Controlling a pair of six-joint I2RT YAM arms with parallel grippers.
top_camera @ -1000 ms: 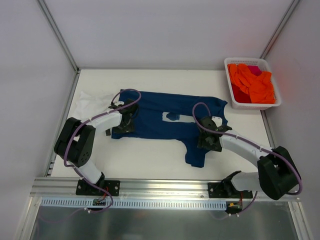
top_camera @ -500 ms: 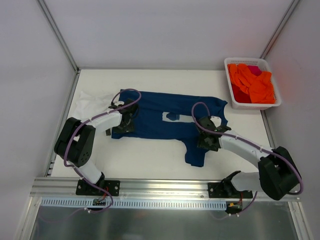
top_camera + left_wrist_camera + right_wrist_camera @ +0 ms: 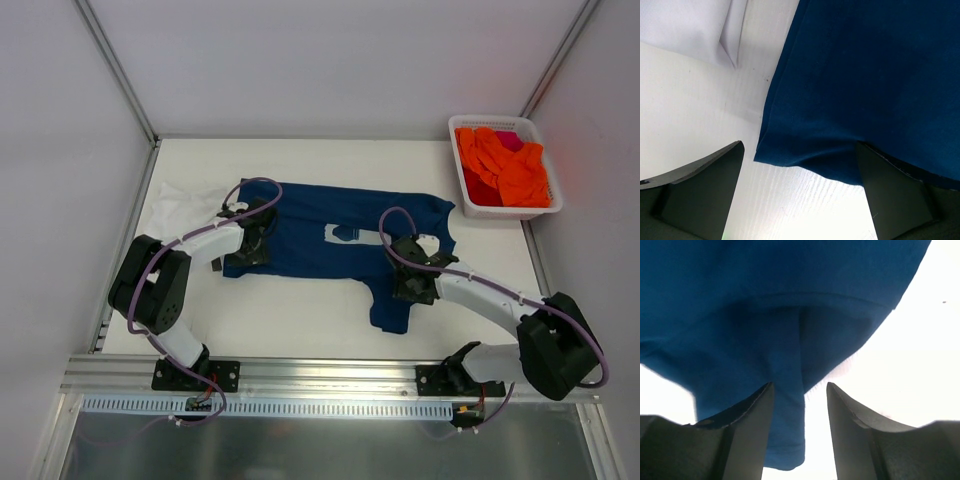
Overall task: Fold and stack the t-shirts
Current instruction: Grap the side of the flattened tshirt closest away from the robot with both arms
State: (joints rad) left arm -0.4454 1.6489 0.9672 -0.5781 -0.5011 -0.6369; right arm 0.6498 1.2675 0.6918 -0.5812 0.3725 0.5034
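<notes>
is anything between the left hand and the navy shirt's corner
Nothing visible. The open left hand straddles a corner of the navy t-shirt on the table; the white t-shirt lies off to the side.

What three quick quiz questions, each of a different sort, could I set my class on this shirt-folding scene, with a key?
1. True or false: the left gripper is open, with a corner of the navy t-shirt between its fingers.
2. What lies in the basket? A) orange cloth B) bottles C) tools
3. Which garment lies on the table to the left of the navy one?
Key: 1 true; 2 A; 3 the white t-shirt.
</notes>
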